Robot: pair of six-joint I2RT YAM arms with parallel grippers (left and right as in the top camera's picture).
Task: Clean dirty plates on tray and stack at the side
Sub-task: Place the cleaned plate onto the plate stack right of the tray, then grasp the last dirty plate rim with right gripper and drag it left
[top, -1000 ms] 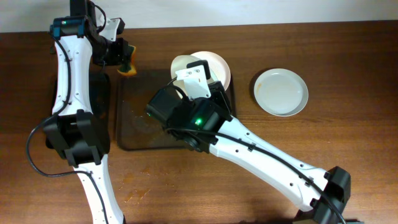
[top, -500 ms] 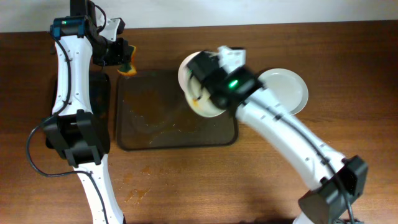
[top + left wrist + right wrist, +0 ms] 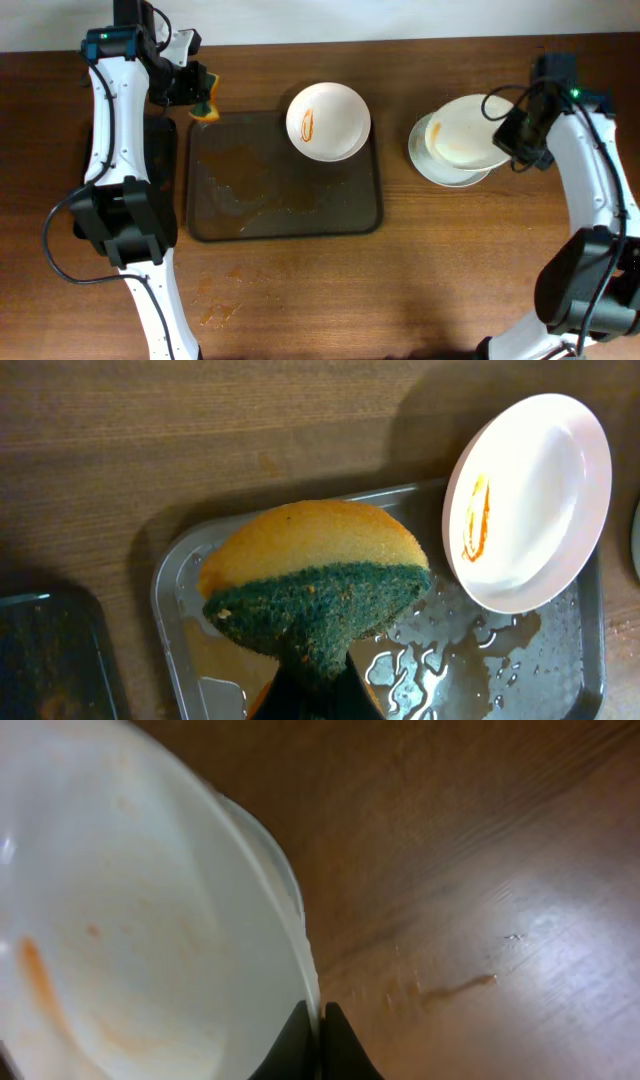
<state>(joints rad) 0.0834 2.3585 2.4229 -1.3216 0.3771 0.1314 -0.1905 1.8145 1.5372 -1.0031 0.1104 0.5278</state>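
table (image 3: 300, 300): brown wood, and everything sits on it.
tray (image 3: 280, 200): big and brown-grey, in the middle of the table, wet and smeared inside.
black tray (image 3: 165, 160): smaller, just left of the tray, partly under the left arm.
dirty plate (image 3: 328, 121): round and white with an orange streak. It rests at the far right corner of the tray.
bottom plate (image 3: 450, 178): white, flat on the table, right of the tray and apart from it.
held plate (image 3: 465, 135): white with a faint orange smear. It is tilted over the bottom plate with its right edge lifted. I cannot tell if the low edge touches.
sponge (image 3: 315, 590): yellow and green, above the far left corner of the tray.
right gripper (image 3: 320, 1038): pinched tight on the rim of the held plate.
left gripper (image 3: 310, 695): squeezed on the sponge.
what matters next: the bottom plate lies right under the right fingers and a little to their left. I think the held plate only needs to go down and be let go. Plates are round, so there is no long side to line up.
nearer arm: the right arm is at the stack. The left arm is nearer the dirty plate, which lies across the tray from the sponge.
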